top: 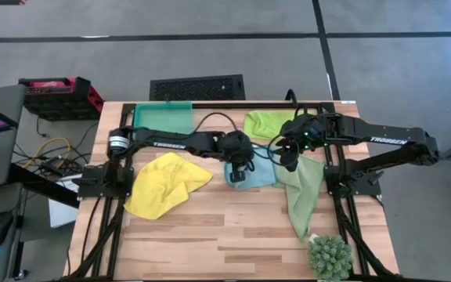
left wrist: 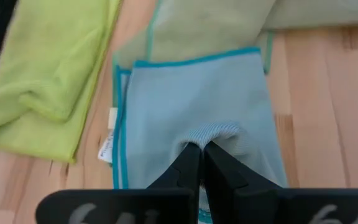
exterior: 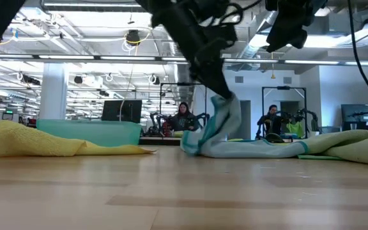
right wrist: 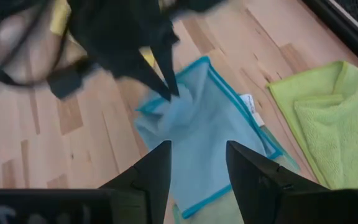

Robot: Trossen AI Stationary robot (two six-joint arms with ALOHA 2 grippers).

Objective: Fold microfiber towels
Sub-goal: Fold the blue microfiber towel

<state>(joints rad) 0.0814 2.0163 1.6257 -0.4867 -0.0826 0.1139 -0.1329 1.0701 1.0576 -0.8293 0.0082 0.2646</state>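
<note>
The light blue towel [top: 258, 174] with a white tag [left wrist: 107, 149] lies mid-table, one part drawn up into a peak [exterior: 225, 108]. My left gripper [top: 239, 166] is shut on that peak. My right gripper [top: 290, 159] hangs open and empty above the towel's right side; its fingers frame the towel in the right wrist view [right wrist: 197, 163]. The yellow towel [top: 167, 184] lies crumpled to the left. The lime green towel [top: 268, 123] lies at the far side. The sage green towel [top: 304, 192] lies to the right, one edge under the blue one. My left gripper pinches a raised bunch of the light blue towel [left wrist: 215, 132] between its two fingers, near the towel's left edge. The fingers come from above, slanting down. The pinched cloth stands up in a peak; the rest of the towel [exterior: 254, 150] lies on the table.
A teal tray [top: 163, 117] stands at the far left of the table. A small spiky green plant [top: 329, 257] stands at the near right corner. Bare wood shows along the near edge [top: 225, 243]. People sit in the room beyond the table [exterior: 183, 118].
</note>
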